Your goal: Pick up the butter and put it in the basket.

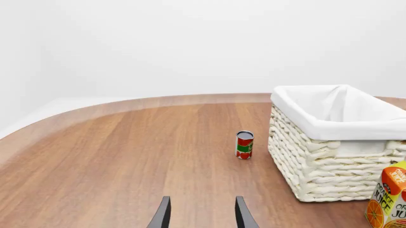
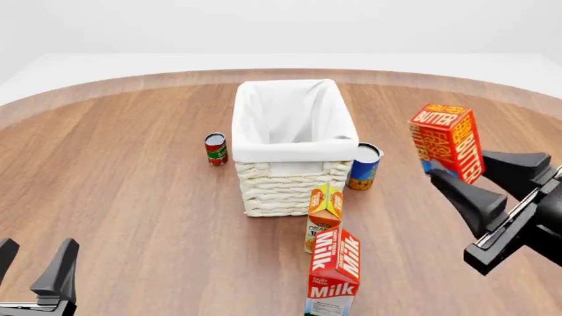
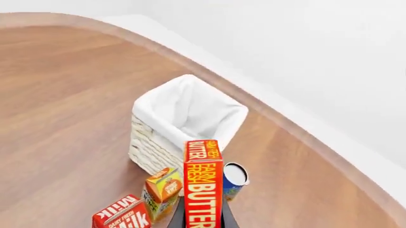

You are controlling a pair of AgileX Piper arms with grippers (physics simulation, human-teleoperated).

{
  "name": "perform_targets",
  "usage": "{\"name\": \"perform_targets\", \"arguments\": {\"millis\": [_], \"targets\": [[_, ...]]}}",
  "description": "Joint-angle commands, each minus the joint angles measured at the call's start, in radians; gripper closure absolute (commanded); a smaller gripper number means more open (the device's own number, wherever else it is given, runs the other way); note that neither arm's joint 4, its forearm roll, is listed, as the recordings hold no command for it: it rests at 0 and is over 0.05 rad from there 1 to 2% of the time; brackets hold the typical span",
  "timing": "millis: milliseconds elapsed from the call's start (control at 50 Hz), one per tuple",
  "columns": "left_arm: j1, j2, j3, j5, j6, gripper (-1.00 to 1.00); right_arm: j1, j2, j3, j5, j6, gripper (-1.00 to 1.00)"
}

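Right claw (image 2: 457, 172) is gripping the butter (image 2: 446, 141), holding it in the air to the right of the basket (image 2: 290, 148), above the table (image 2: 131, 184). Left claw (image 2: 35, 266) is sitting open, low near the table's front edge.

front high, left wrist low, right wrist high (all share basket (image 2: 290, 125))

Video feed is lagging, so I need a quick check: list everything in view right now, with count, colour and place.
butter: 1, red with yellow-orange panels, lifted off the table in the right gripper, right of the basket
basket: 1, cream wicker, white liner, table centre
milk carton: 1, red-white, nearest the arms
juice carton: 1, orange-yellow, at the basket's near side
red can: 1, left of the basket
blue can: 1, right of the basket
table: 1, brown wood
left gripper: open, empty
right gripper: fingers clamp the butter
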Motion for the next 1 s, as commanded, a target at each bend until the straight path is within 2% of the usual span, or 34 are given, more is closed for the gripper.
{"name": "perform_targets", "arguments": {"millis": [20,80,100,140,220,260,340,360,400,440,460,480,500,540,620,680,700,720,740,780,820,900,920,940,1000], "targets": [[0.000,0.000,0.000,0.000,0.000,-1.00,0.000,0.061,0.018,-0.275,0.158,1.00],[0.000,0.000,0.000,0.000,0.000,-1.00,-0.077,0.129,0.002,-0.337,0.242,1.00],[0.000,0.000,0.000,0.000,0.000,-1.00,-0.077,0.129,0.002,-0.338,0.242,1.00],[0.000,0.000,0.000,0.000,0.000,-1.00,-0.110,0.151,-0.006,-0.387,0.320,1.00],[0.000,0.000,0.000,0.000,0.000,-1.00,-0.082,0.172,0.006,-0.453,0.396,1.00],[0.000,0.000,0.000,0.000,0.000,-1.00,-0.101,0.214,0.003,-0.489,0.439,1.00],[0.000,0.000,0.000,0.000,0.000,-1.00,-0.108,0.266,0.003,-0.564,0.573,1.00],[0.000,0.000,0.000,0.000,0.000,-1.00,-0.141,0.282,0.000,-0.584,0.602,1.00],[0.000,0.000,0.000,0.000,0.000,-1.00,-0.128,0.300,0.005,-0.625,0.665,1.00],[0.000,0.000,0.000,0.000,0.000,-1.00,-0.127,0.320,-0.004,-0.636,0.666,1.00],[0.000,0.000,0.000,0.000,0.000,-1.00,-0.118,0.337,-0.006,-0.657,0.699,1.00],[0.000,0.000,0.000,0.000,0.000,-1.00,-0.123,0.356,-0.017,-0.666,0.692,1.00],[0.000,0.000,0.000,0.000,0.000,-1.00,-0.097,0.380,-0.023,-0.700,0.720,1.00],[0.000,0.000,0.000,0.000,0.000,-1.00,-0.100,0.398,-0.036,-0.705,0.719,1.00],[0.000,0.000,0.000,0.000,0.000,-1.00,-0.046,0.425,-0.074,-0.764,0.741,1.00],[0.000,0.000,0.000,0.000,0.000,-1.00,-0.050,0.461,-0.103,-0.777,0.755,1.00],[0.000,0.000,0.000,0.000,0.000,-1.00,-0.036,0.464,-0.110,-0.783,0.743,1.00],[0.000,0.000,0.000,0.000,0.000,-1.00,-0.026,0.481,-0.122,-0.798,0.768,1.00],[0.000,0.000,0.000,0.000,0.000,-1.00,-0.031,0.488,-0.137,-0.795,0.758,1.00],[0.000,0.000,0.000,0.000,0.000,-1.00,-0.012,0.503,-0.163,-0.807,0.776,1.00],[0.000,0.000,0.000,0.000,0.000,-1.00,-0.007,0.556,-0.247,-0.774,0.777,1.00],[0.000,0.000,0.000,0.000,0.000,-1.00,0.004,0.602,-0.332,-0.721,0.776,1.00],[0.000,0.000,0.000,0.000,0.000,-1.00,0.008,0.641,-0.414,-0.649,0.751,1.00],[0.000,0.000,0.000,0.000,0.000,-1.00,0.011,0.651,-0.448,-0.625,0.758,1.00],[0.000,0.000,0.000,0.000,0.000,-1.00,0.012,0.699,-0.580,-0.500,0.722,1.00]]}}
